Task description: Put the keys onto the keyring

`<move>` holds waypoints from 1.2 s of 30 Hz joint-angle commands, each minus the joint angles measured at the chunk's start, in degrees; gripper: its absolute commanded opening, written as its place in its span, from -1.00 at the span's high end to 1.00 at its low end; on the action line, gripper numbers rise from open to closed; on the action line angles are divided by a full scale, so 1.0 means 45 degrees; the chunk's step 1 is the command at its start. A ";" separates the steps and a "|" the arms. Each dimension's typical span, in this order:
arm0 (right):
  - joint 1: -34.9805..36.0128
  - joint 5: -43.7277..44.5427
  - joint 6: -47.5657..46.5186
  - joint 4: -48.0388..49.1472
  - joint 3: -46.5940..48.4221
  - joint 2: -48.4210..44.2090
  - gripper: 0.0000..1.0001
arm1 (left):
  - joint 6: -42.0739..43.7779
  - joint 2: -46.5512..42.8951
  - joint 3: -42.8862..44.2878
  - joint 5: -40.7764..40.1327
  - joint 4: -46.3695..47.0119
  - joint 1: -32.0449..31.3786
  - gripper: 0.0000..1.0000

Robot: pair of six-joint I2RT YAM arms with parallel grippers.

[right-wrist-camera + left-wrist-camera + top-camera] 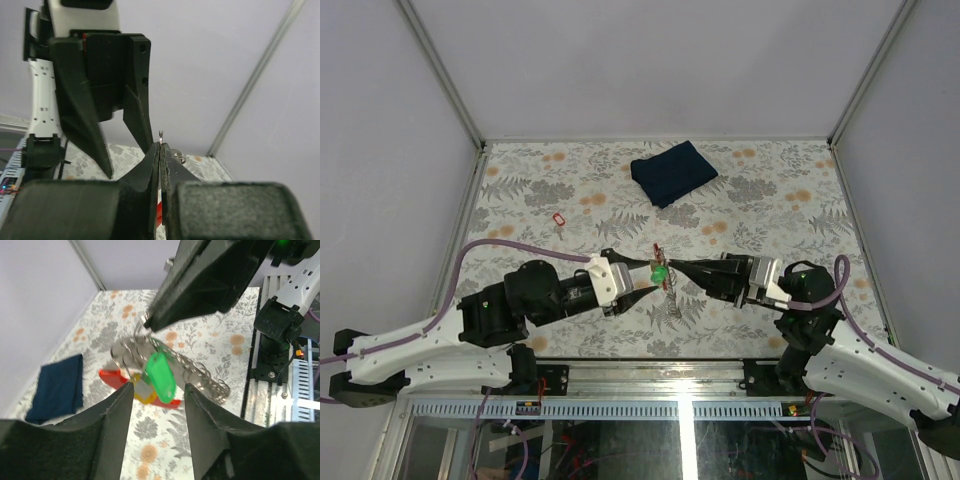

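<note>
Pale panels on metal posts fenced the floral table (pixel 770 200) on three sides, and wide stretches of it lay between the grippers and those walls. A folded blue cloth (pixel 672 172) lay near the far edge. Over the table's middle the two arms met tip to tip. The right gripper (pixel 672 268) was clenched on the keyring (pixel 131 352), held above the surface with its red tag (pixel 111 376) and a chain (pixel 207 382) trailing. The left gripper (pixel 159 386) was released, fingers apart. The green key (pixel 160 376) hung in the gap, touching neither, with the yellow key (pixel 141 395) just beside it.
</note>
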 commanded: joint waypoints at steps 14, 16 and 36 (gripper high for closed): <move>0.0066 0.9698 -0.0777 -1.2427 0.3513 0.0627 1.00 | -0.6354 0.0858 -0.3053 -0.0077 0.2228 0.5792 -0.66; 0.0066 0.9904 -0.0705 -1.3619 0.3792 0.0962 1.00 | -0.7229 0.1255 -0.2888 0.0542 0.2153 0.7096 -0.68; -0.0738 0.8365 -0.1514 -1.2435 0.3088 0.5694 1.00 | -0.8859 0.1501 -0.1962 -0.1271 -0.0637 0.8168 -1.00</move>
